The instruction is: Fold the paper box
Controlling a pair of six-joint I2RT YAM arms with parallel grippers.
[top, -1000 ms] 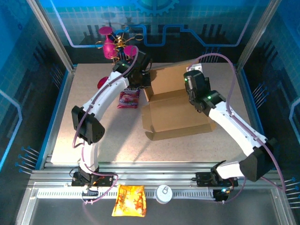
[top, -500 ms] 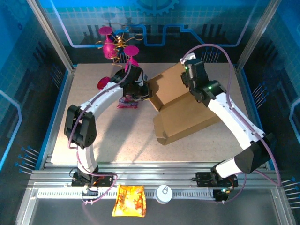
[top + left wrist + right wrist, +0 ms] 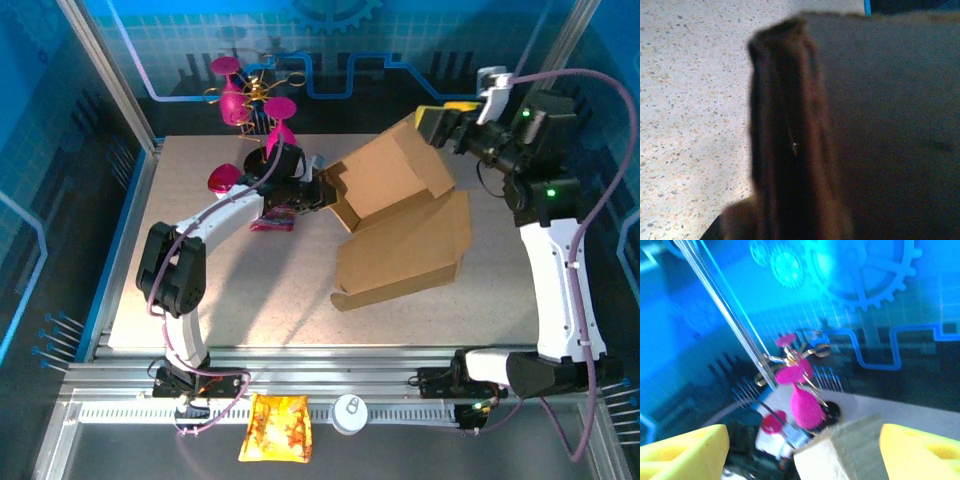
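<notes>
Brown cardboard fills the middle-right of the table: the paper box [image 3: 405, 250] has one broad panel lying flat on the speckled table [image 3: 200, 290], and its far part is tilted up off the surface. Up at that raised far corner is the right gripper [image 3: 445, 115]. From its wrist camera the yellow fingers [image 3: 682, 450] stand wide apart, with the box's corner [image 3: 845, 450] poking up between them and neither pad clearly touching it. Across on the other side, the left gripper [image 3: 318, 190] is right at the box's left flap. Its wrist camera gives a dark, blurred cardboard edge [image 3: 790, 135] very close up, and it is clamped on that edge. A pink snack packet [image 3: 272, 215] lies just beside the box, partly under the left arm
</notes>
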